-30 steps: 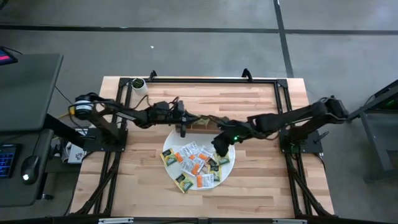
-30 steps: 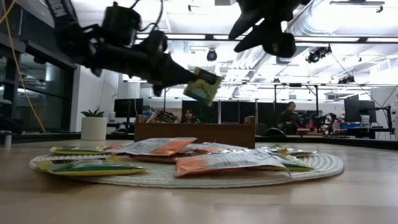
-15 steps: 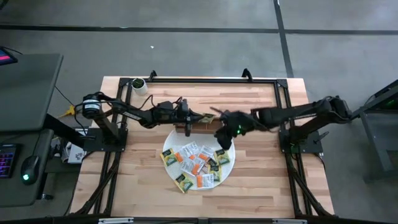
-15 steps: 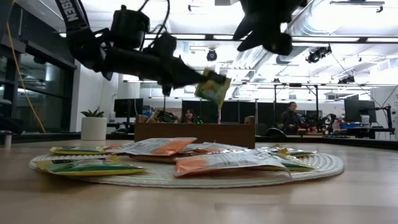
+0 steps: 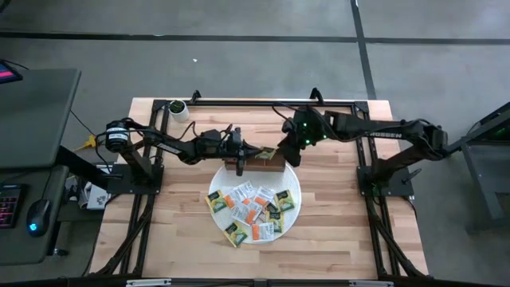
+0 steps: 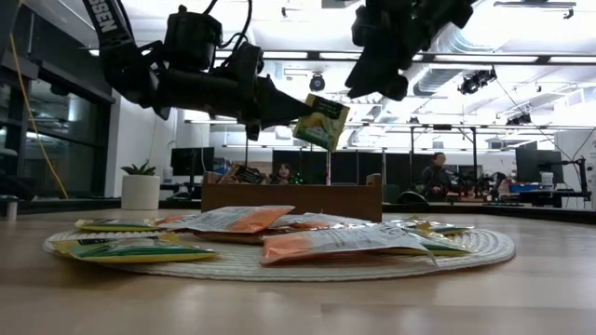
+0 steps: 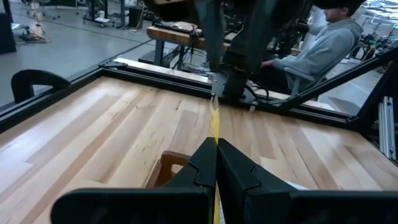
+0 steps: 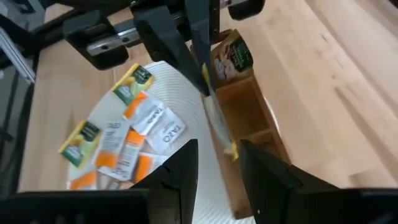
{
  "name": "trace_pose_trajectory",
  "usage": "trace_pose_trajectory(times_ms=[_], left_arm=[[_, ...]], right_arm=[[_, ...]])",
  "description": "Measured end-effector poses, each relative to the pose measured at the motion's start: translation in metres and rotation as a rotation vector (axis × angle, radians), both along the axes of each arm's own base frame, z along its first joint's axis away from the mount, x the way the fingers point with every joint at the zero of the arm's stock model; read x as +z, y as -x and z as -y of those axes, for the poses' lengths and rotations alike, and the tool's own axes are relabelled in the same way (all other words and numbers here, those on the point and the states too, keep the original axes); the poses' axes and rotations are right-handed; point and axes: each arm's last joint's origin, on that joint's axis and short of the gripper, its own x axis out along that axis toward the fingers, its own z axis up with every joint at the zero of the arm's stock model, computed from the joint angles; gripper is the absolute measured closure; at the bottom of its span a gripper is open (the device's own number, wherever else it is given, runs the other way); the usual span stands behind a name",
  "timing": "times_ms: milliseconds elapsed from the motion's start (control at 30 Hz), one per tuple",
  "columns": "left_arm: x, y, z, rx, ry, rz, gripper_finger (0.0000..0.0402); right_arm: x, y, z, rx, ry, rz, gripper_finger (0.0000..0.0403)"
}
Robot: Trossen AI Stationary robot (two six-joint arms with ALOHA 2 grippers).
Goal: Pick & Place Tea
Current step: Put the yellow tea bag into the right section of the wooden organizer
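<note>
Several tea packets lie on the round white mat, near of the brown wooden tray. One packet stands in a tray compartment. My left gripper reaches level from the table's left, shut on a yellow-green tea packet that hangs above the tray. My right gripper hovers open and empty higher up, just right of that packet, slanting down at it and the tray. My left gripper pinches the packet's left edge between its two fingertips, coming level from the table's left. The packet shows edge-on ahead of the shut fingers. It hangs tilted below and beyond the fingertips, clear of the tray and mat.
A white pot with a plant stands at the far left corner. Black frame rails run along the far edge and both sides. A person in a grey hoodie sits beyond the table. Bare wood lies near of the mat.
My right gripper has swung from above the mat's right part toward the table's far edge and rolled, ending beside the held packet over the tray. Its fingers have stayed apart.
</note>
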Motion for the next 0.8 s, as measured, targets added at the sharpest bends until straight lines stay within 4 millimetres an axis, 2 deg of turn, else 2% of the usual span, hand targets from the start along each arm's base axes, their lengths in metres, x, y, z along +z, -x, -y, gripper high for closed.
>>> trace_pose_trajectory(times_ms=[333, 500, 633, 800], left_arm=[[0.0, 0.0, 0.001, -0.021, 0.004, 0.001, 0.0401], [0.0, 0.0, 0.001, -0.02, 0.02, 0.001, 0.0401], [0.0, 0.0, 0.001, -0.02, 0.02, 0.0, 0.0401], [-0.001, 0.0, 0.001, -0.019, 0.03, -0.009, 0.0401]], right_arm=[[-0.028, -0.019, 0.008, 0.084, 0.059, -0.052, 0.029], [-0.028, -0.022, 0.009, 0.093, 0.063, -0.025, 0.0294], [-0.025, -0.025, 0.009, 0.107, 0.038, 0.021, 0.0325], [-0.025, -0.025, 0.009, 0.116, 0.019, 0.029, 0.0392]])
